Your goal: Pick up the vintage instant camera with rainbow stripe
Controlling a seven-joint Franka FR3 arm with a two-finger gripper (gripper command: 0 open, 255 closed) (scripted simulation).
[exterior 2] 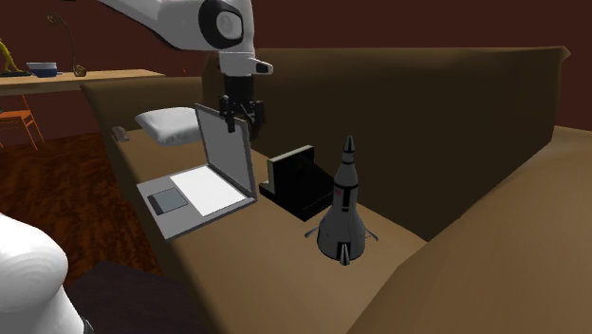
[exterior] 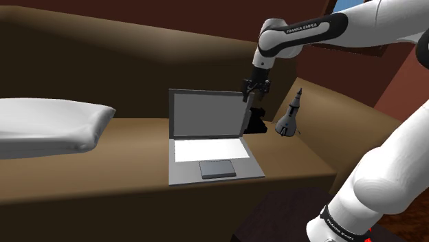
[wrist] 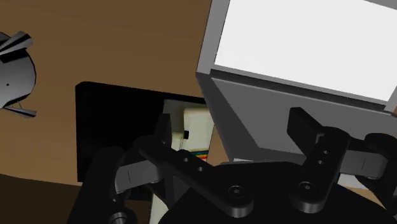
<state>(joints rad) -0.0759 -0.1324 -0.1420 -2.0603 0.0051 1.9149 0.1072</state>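
Instant camera (wrist: 118, 127) beneath the spread fingers (wrist: 304, 130), behind the laptop (wrist: 299, 51)

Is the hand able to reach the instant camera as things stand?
Probably not straight down: the open hand hangs over the laptop's raised screen edge, and the camera sits just behind it. Shifting over should clear it.
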